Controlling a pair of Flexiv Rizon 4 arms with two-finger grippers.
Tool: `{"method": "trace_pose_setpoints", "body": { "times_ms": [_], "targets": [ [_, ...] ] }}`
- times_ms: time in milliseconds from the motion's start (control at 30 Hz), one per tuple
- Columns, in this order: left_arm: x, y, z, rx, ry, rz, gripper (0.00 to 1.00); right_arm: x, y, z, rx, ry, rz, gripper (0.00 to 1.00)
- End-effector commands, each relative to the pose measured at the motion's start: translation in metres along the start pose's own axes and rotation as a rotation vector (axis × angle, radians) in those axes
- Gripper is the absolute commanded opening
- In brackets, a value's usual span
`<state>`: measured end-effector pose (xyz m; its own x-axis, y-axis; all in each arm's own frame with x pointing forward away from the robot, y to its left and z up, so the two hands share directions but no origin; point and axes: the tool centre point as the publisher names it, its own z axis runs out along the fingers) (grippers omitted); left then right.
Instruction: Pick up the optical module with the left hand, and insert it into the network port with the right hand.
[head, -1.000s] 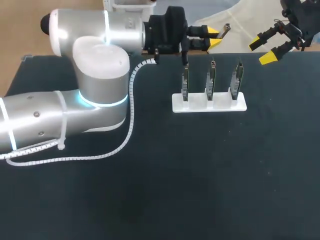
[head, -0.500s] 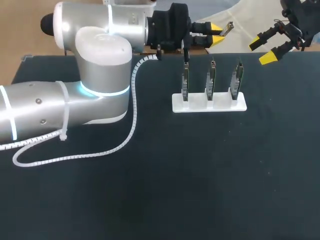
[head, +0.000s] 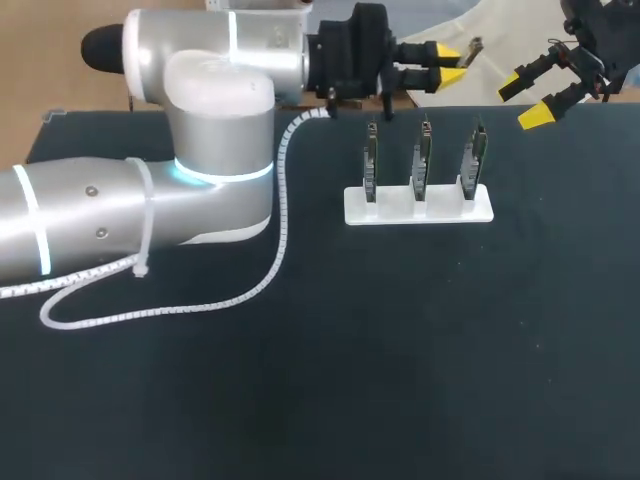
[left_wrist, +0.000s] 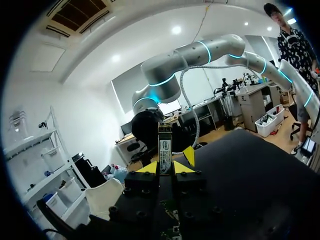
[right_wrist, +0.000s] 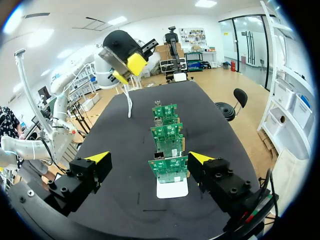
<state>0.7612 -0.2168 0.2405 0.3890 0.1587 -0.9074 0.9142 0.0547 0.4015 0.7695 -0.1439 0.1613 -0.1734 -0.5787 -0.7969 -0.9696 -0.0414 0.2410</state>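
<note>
The optical module (head: 470, 49) is a slim metal stick, and my left gripper (head: 452, 63) is shut on it above the table's far edge, behind the boards. In the left wrist view the module (left_wrist: 165, 145) stands out between the yellow tips of that gripper (left_wrist: 165, 167). Three green circuit boards (head: 422, 160) stand upright in a white holder (head: 420, 208). My right gripper (head: 522, 103) hangs open at the far right, beyond the holder's right end. In the right wrist view its fingers (right_wrist: 149, 158) straddle the row of boards (right_wrist: 168, 168) from a distance, with the left gripper (right_wrist: 126, 61) beyond them.
The black table (head: 400, 350) stretches out in front of the holder. My left arm's big silver links (head: 215, 130) and a white coiled cable (head: 250, 290) cover the left side of the table.
My left arm has carried the module to the right along the far edge, from behind the gap between the middle and right boards to behind the right one. The right arm has stayed still.
</note>
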Motion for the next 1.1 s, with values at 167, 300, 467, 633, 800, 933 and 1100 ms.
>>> {"method": "trace_pose_setpoints", "body": {
  "times_ms": [167, 300, 467, 633, 800, 933, 1100],
  "targets": [
    [0.006, 0.018, 0.025, 0.084, -0.039, -0.02, 0.0, 0.0, 0.001, 0.0, 0.003, 0.0, 0.0, 1.0],
    [0.009, 0.018, 0.027, 0.092, -0.057, -0.051, 0.0, 0.0, 0.001, 0.0, 0.003, 0.0, 0.0, 1.0],
    [0.009, 0.017, 0.03, 0.115, -0.057, -0.08, 0.0, 0.0, 0.001, 0.0, 0.003, 0.0, 0.0, 1.0],
    [0.013, 0.011, 0.032, 0.115, -0.08, -0.142, 0.0, 0.0, 0.001, 0.0, 0.003, 0.0, 0.0, 1.0],
    [0.014, 0.006, 0.038, 0.145, -0.104, -0.177, 0.0, 0.0, 0.001, 0.0, 0.003, 0.0, 0.0, 1.0],
    [0.015, 0.003, 0.042, 0.162, -0.099, -0.207, 0.0, 0.0, 0.001, 0.0, 0.003, 0.0, 0.0, 1.0],
    [0.016, 0.001, 0.046, 0.152, -0.11, -0.218, 0.0, 0.0, 0.001, 0.0, 0.003, 0.0, 0.0, 1.0]
  ]
}}
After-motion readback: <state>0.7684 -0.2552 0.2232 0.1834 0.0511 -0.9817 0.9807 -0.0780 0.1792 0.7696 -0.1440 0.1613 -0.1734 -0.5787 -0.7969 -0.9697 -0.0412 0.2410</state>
